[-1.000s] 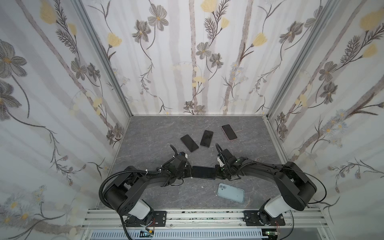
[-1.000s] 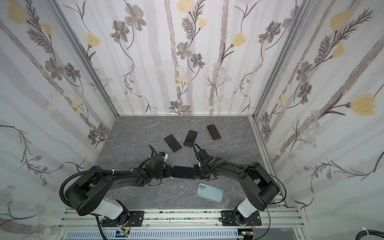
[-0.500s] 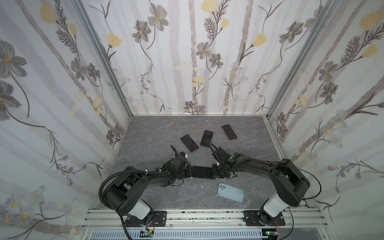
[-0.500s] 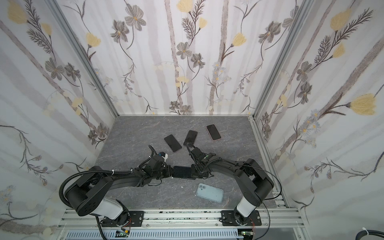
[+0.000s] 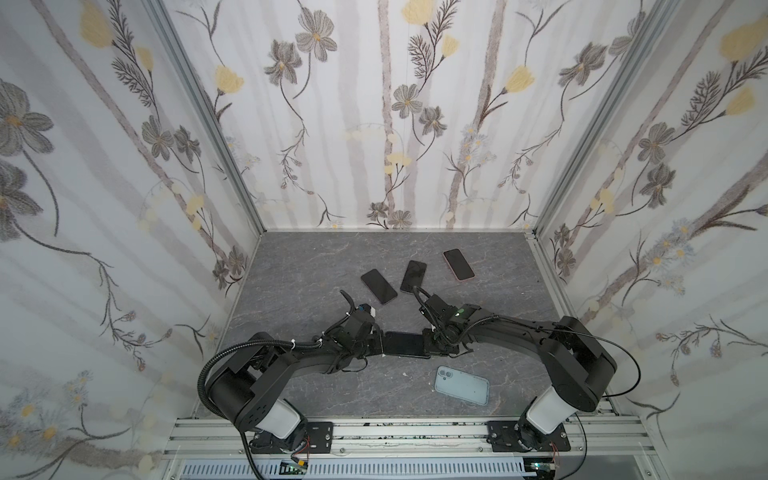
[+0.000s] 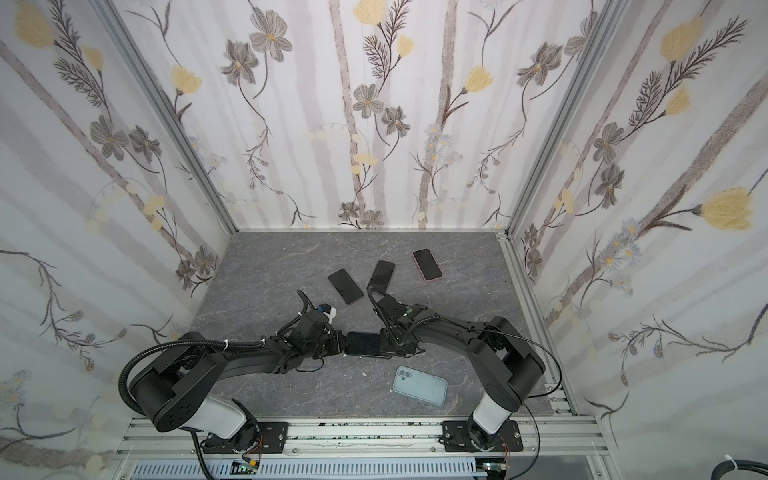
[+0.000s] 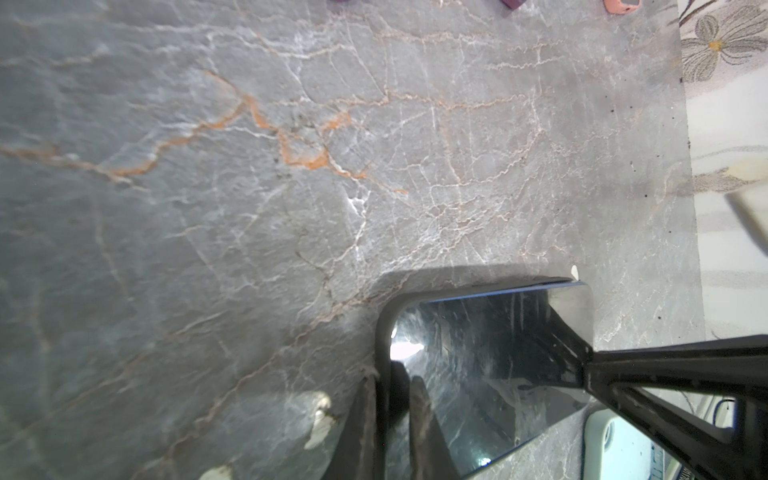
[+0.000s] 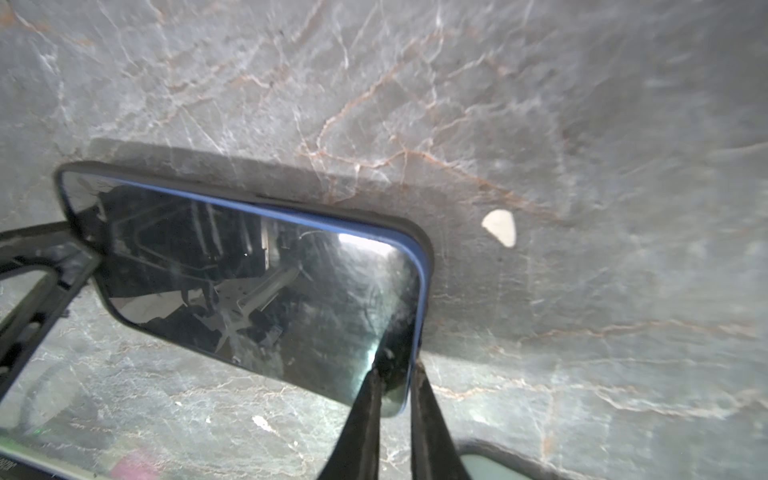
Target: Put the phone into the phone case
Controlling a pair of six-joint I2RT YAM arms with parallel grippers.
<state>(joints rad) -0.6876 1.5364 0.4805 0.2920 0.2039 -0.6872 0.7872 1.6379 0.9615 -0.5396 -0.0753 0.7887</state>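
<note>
The phone (image 5: 406,344) sat screen-up in a dark case (image 7: 381,332), held between the two arms just behind the pale blue case (image 5: 461,385), on that case's side toward the back wall. In the wrist views its shadow fell on the grey veined bench (image 5: 311,266) beneath it. In the right wrist view a strip of the phone's blue edge showed above the dark case's rim along one long side and round one corner.

The left tool (image 5: 382,347) had the end of the phone farther from the pale blue case. Its fingers (image 7: 361,415) were pinched nearly together, one outside the rim and one on the glass. The right tool (image 5: 428,345) had the nearer end, its fingers (image 8: 361,419) drawn close on either side of the phone's corner with only that edge between them.

The pale blue case lay flat on the bench with its camera cut-out turned toward the phone. Well beyond it, toward the back wall, three spare phones (image 5: 413,276) lay screen-up in a loose row. A small white speck (image 8: 500,226) lay on the bench near the phone.
</note>
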